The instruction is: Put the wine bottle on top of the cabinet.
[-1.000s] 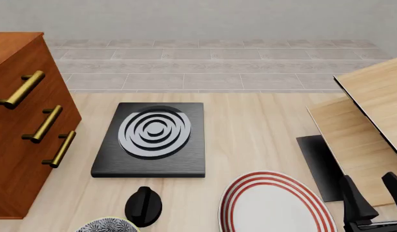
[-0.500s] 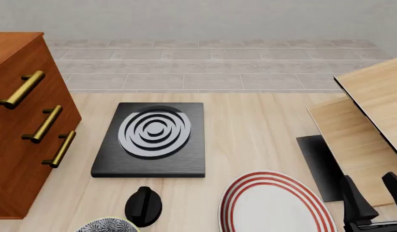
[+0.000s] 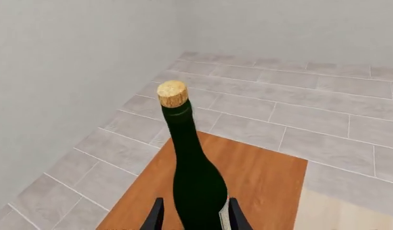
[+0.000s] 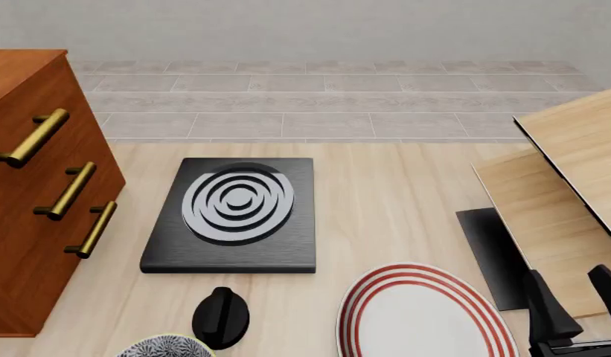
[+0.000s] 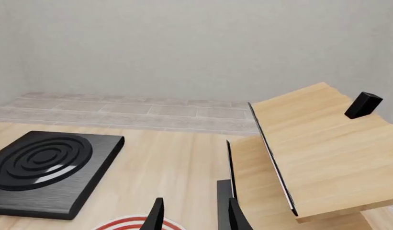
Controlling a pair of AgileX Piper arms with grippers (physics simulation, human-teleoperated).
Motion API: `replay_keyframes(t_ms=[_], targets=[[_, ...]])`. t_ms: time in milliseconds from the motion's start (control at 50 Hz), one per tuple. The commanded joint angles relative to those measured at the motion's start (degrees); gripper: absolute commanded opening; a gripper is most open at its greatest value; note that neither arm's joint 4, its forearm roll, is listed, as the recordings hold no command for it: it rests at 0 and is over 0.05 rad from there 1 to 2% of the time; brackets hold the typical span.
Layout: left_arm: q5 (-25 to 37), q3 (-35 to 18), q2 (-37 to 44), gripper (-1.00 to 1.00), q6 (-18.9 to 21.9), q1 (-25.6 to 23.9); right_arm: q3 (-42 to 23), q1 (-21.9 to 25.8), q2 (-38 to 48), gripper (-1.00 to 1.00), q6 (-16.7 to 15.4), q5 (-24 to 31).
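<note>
Two robot arms work at a pale wooden surface point(image 4: 405, 216), though only one is busy with the task. In the left wrist view, the left tool point(image 3: 193, 216) has its two dark fingers open around the lower body of the wine bottle point(image 3: 195, 184), one on each side. The bottle stands upright, cork at the top, directly above the reddish-brown top of the cabinet point(image 3: 260, 187). Whether its base already touches the wood cannot be seen, because the bottom of the bottle is cut off.

In the front view the cabinet point(image 4: 27, 193) stands at the left edge of the surface, its three brass handles facing right. The bottle and left tool are outside that view. The right tool point(image 4: 573, 301) rests near the front right corner with its fingers apart, holding nothing.

To finish this step well, my judgement is that the bottle should be kept vertical, well inside the cabinet top's edges. The fingers should stay open and lift clear without brushing the neck. A tall, slim bottle will likely tip easily.

Only a thin sliver of pale label point(image 3: 224, 218) shows beside one finger. No writing or brand can be read anywhere.
</note>
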Motion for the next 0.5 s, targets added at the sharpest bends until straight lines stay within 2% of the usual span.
replay_keyframes(t_ms=[20, 400, 500], targets=[[0.4, 2.6, -3.8, 1.00, -0.2, -1.7, 0.0, 0.0, -0.2, 1.00, -0.1, 0.1], [-1.7, 11.1, -12.1, 1.00, -2.0, -4.4, 0.0, 0.0, -0.4, 1.00, -0.1, 0.2], [-1.6, 11.5, -13.5, 1.00, -2.4, -4.6, 0.0, 0.0, -0.5, 1.00, -0.1, 0.2]])
